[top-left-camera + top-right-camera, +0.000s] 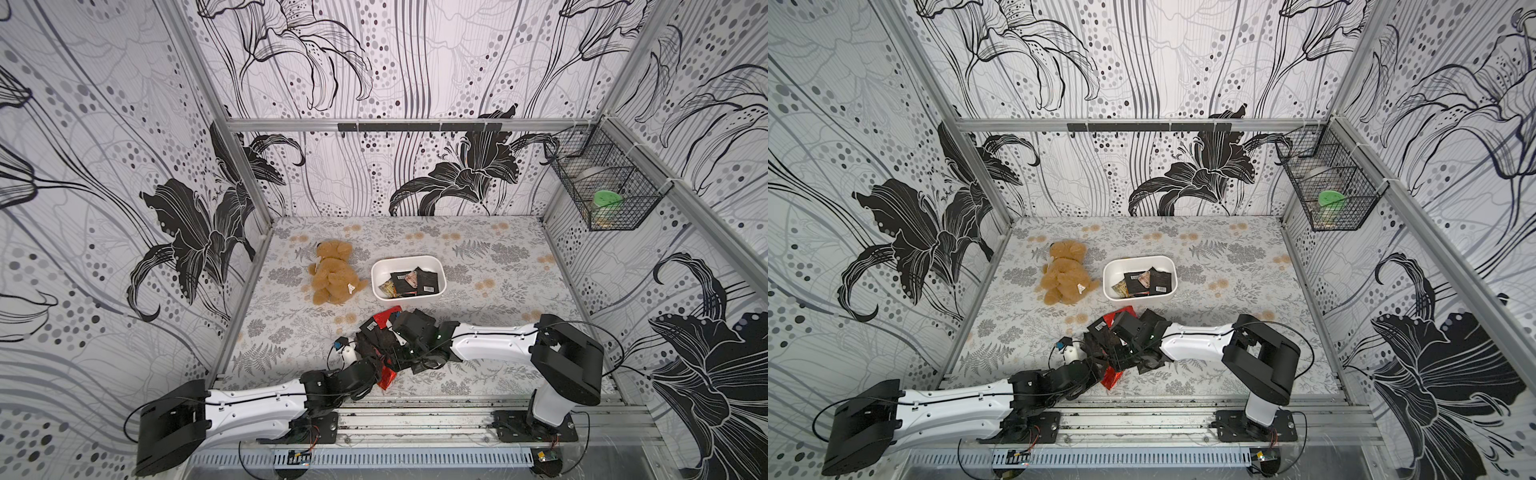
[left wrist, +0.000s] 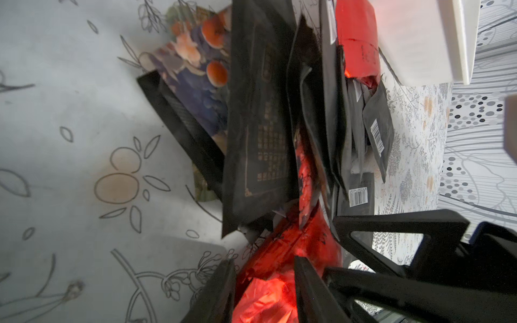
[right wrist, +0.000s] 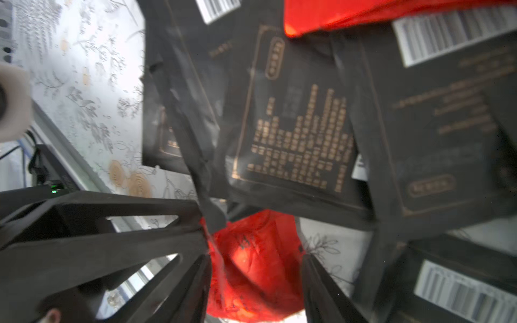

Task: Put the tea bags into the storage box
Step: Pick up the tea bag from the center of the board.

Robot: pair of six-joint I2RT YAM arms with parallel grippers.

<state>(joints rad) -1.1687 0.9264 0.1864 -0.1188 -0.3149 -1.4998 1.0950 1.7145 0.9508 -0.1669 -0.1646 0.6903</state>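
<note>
Lily wallpaper on three sides, floral-print cloth (image 1: pixel 498 257) over the table. We log the storage box (image 1: pixel 379 276) mid-table, just beside the teddy bear (image 1: pixel 332 274). The tea bags in the box (image 1: pixel 426 282) are black and tan, lying flat and overlapping.

A loose pile of tea bags (image 1: pixel 374 328) sits nearer the front edge, between the box and the arm bases, in both top views. Both arms reach into it from opposite sides, wrists nearly meeting. From above we cannot make out the fingertips.

At the left gripper (image 2: pixel 264 260) the fingers (image 2: pixel 218 293) stand partway apart. A red foil tea bag (image 2: pixel 263 302) fills the gap and meets both inner faces. Pinched or only straddled, we cannot tell. Several black tea bags (image 2: pixel 260 125) are heaped just past the tips, some on edge.

At the right gripper (image 3: pixel 253 246) the fingers (image 3: pixel 321 296) are moderately apart, with a crumpled red tea bag (image 3: pixel 251 268) between them. This view is blurred, so we cannot tell whether they grip it. Whether it is the same red bag, we cannot tell. More gold-printed black bags (image 3: pixel 293 134) lie beyond the tips.
</note>
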